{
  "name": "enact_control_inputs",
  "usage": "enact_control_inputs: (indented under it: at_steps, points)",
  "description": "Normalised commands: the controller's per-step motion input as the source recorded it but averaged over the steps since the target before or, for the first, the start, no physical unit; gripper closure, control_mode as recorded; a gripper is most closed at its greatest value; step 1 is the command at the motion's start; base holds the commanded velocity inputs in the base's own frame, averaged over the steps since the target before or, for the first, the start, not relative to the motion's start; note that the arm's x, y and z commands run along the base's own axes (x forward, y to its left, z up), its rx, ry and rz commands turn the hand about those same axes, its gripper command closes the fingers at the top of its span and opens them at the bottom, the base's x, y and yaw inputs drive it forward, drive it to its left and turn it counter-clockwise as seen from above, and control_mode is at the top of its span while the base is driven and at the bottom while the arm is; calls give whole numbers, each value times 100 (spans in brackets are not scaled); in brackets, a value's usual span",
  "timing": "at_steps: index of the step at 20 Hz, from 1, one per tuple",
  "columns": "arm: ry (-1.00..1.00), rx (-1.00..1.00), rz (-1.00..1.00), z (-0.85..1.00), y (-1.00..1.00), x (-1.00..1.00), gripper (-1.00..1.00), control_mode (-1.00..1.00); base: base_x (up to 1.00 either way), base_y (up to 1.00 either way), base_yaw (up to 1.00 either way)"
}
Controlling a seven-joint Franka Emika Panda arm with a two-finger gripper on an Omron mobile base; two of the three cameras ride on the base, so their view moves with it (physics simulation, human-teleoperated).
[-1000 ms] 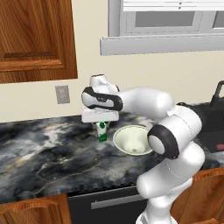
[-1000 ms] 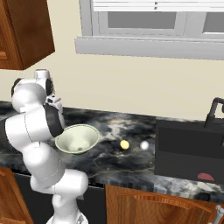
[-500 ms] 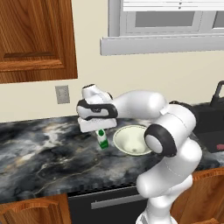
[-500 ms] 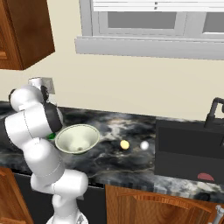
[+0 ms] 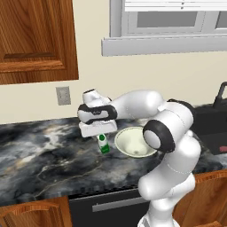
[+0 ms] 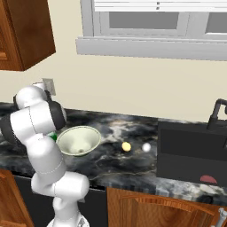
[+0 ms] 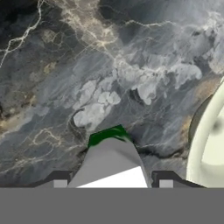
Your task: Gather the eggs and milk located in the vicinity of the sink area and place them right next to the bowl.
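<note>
While hand [image 5: 103, 141] grips milk [image 5: 103, 144] just left of bowl [image 5: 133, 142], lower it upright onto table [image 5: 40, 164] w/o nudging rim, then release.

Reaching out and down over the counter from the lower right of the left base view, white links bent at a dark elbow, forearm stretched leftward. Wrist turned so the hand points straight down. Gripper [image 5: 102, 141] low, jaws closed on the milk [image 5: 103, 143], pinching the carton at its upper part, base hanging tilted just above the surface. Seen along the hand, gripper [image 7: 113, 183] with dark finger tips [image 7: 60, 180] set on either side of the milk [image 7: 112, 159], pressed against its sides.
</note>
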Motion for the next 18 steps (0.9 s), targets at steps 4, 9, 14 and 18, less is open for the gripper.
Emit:
enact_control_inputs:
  at_steps: [4,9,14,18]
  points:
    - [1,0,-4,-6,0,9,100,-100,0,0,0]
    - [3,0,-5,-35,0,1,100,-100,0,0,0]
    - [0,0,-4,-16,-1,3,100,-100,0,0,0]
    - [0,0,-3,0,-1,8,100,-100,0,0,0]
